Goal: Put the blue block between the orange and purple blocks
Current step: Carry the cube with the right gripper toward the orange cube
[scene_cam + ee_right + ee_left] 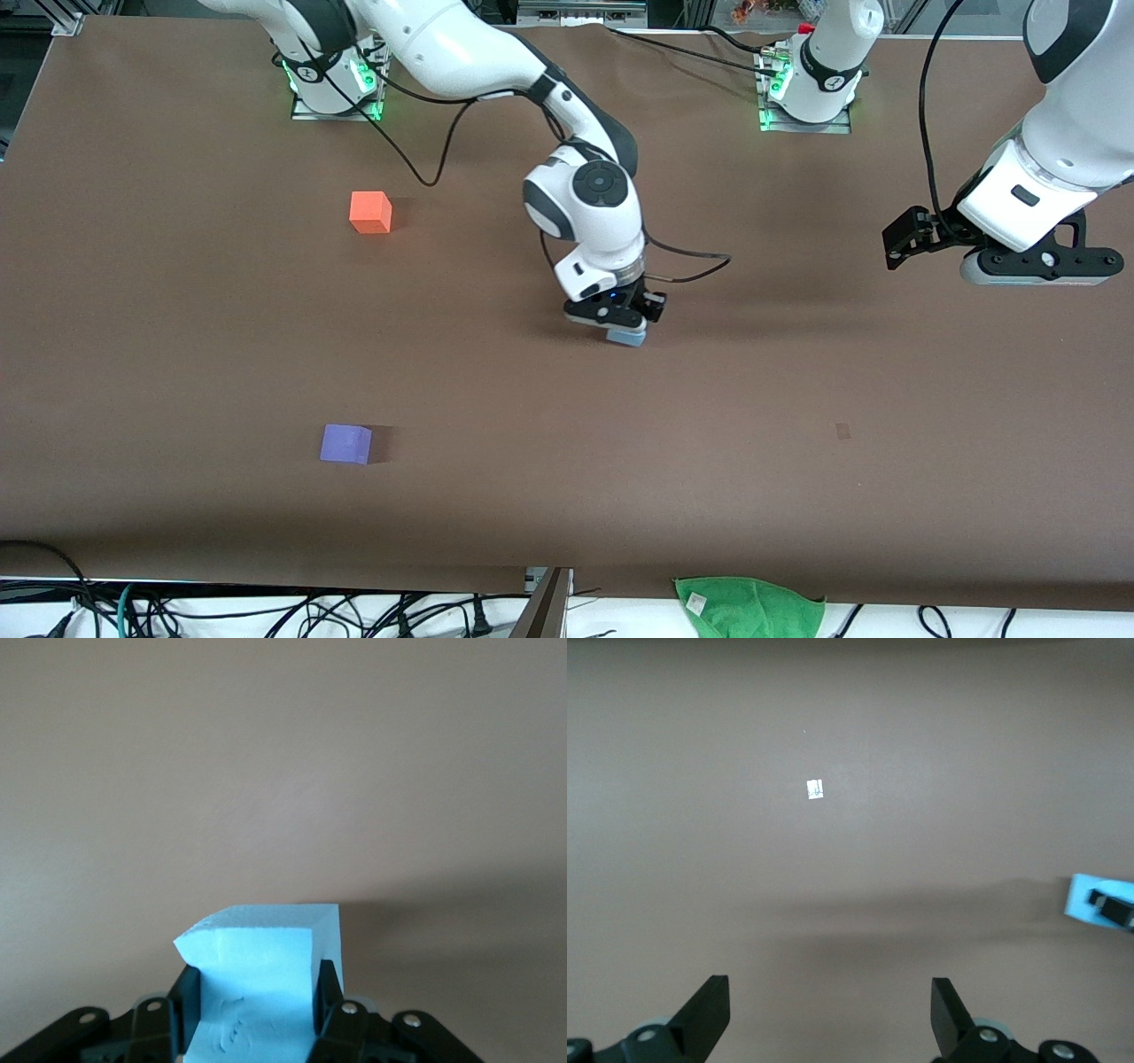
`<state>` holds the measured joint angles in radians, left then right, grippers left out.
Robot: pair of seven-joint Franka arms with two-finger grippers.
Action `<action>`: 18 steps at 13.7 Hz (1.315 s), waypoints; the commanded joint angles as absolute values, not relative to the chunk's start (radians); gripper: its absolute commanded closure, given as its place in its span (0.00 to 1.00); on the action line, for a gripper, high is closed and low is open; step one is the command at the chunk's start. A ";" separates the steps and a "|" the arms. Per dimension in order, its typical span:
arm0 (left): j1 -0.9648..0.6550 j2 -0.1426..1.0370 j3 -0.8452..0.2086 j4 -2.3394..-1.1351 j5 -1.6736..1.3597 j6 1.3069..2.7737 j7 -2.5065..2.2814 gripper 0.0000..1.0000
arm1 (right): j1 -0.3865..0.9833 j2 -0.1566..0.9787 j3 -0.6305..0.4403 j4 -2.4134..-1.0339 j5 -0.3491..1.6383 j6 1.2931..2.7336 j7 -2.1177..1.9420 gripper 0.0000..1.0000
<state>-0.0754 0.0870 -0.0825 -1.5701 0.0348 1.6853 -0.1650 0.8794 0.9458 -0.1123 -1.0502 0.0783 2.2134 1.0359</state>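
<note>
The blue block [628, 336] is at the middle of the table, between the fingers of my right gripper [620, 328]. In the right wrist view the block [266, 983] fills the gap between the two black fingers, which press its sides. The orange block [370, 213] lies toward the right arm's end, nearer the robot bases. The purple block [346, 444] lies below it in the front view, nearer the front camera. My left gripper [908, 239] hangs open and empty over the left arm's end of the table; its wrist view shows the blue block [1099, 901] at the edge.
A green cloth [751, 606] lies off the table's front edge. Cables trail along the front edge and near the right arm's base. A small white tag [815, 789] lies on the brown table [797, 443] under the left gripper.
</note>
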 commanded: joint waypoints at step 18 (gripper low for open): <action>-0.077 0.121 -0.092 -1.532 0.067 1.660 -0.152 0.00 | 0.416 0.321 -0.227 -2.094 0.442 2.344 -0.156 0.61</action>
<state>-0.0763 0.1111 -0.0900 -1.5630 0.0437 1.6833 -0.1644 0.4091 0.3520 -0.2248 -2.0562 0.3943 2.3131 -0.1254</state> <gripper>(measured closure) 0.000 0.454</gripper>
